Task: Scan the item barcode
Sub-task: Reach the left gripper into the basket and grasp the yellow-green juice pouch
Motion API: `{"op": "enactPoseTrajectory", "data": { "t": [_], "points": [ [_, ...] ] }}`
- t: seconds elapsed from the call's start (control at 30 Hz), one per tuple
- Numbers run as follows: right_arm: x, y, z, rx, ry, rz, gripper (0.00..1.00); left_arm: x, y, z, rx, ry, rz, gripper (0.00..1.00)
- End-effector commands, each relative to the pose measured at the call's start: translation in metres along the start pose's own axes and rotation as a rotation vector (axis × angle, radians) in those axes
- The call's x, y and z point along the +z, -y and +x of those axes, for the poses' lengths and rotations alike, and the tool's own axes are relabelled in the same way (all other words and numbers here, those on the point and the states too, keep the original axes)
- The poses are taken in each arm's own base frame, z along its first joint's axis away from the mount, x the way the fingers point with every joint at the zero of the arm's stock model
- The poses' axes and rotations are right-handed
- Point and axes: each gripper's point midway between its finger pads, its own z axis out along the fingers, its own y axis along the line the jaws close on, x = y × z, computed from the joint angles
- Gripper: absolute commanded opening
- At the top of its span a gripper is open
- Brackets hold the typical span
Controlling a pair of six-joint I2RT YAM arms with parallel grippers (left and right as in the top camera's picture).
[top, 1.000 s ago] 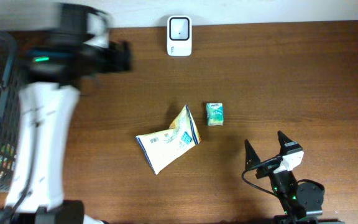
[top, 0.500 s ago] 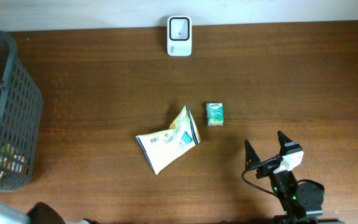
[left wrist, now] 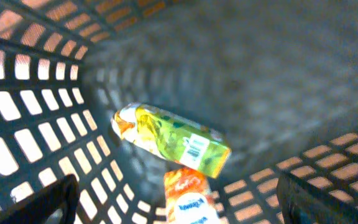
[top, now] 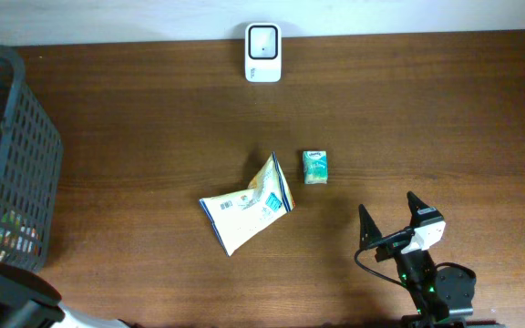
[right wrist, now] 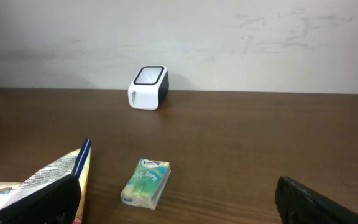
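Overhead: even, fairly bright light. Table (top: 427, 109) sharp with a faint sheen, shadows short and soft.
Left wrist: dim, whole frame smeared with blur. Basket mesh (left wrist: 36, 124) glows pale at left and upper left. Green carton (left wrist: 173, 146) at centre soft.
Right wrist: clear, evenly lit, pale wall (right wrist: 229, 43) brightest across the top.

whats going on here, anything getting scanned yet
Nothing is being scanned at this moment. The left gripper is open and empty, pointing into the basket, where a green-yellow carton and an orange packet lie. The right gripper sits open and empty near the table's front edge. A snack bag and a small green pack lie mid-table, apart from the scanner at the far edge.
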Motion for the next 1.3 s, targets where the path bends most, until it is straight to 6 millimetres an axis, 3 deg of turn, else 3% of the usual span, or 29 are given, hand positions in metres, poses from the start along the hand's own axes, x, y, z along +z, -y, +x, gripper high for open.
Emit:
{"op": "enactPoseTrajectory", "data": {
  "t": [0.0,0.17,0.33,0.5,0.73,1.0,1.17,1.27],
  "points": [
    [0.000,-0.002,0.003,0.003,-0.005,-0.010,0.99,0.034,-0.006,0.009,0.124,-0.067,-0.046,0.94],
    [0.000,-0.002,0.003,0.003,-0.005,-0.010,0.99,0.067,0.005,0.013,0.295,-0.086,0.006,1.00],
    [0.000,-0.002,0.003,0.003,-0.005,-0.010,0.99,0.098,0.007,0.032,0.414,-0.164,0.029,0.99],
    [0.000,-0.002,0.003,0.003,-0.005,-0.010,0.99,0.115,0.020,0.052,0.541,-0.215,0.117,0.99],
    [0.000,-0.002,0.003,0.003,-0.005,-0.010,0.99,0.131,0.024,0.059,0.575,-0.248,0.133,1.00],
    [0.000,-0.002,0.003,0.003,-0.005,-0.010,0.99,0.142,0.030,0.041,0.574,-0.170,0.130,0.92],
    [0.000,-0.002,0.003,0.003,-0.005,-0.010,0.99,0.143,0.043,0.026,0.590,-0.095,0.135,0.91],
    [0.000,-0.002,0.003,0.003,-0.005,-0.010,0.99,0.134,0.058,0.019,0.656,-0.066,0.143,0.93]
  ]
}}
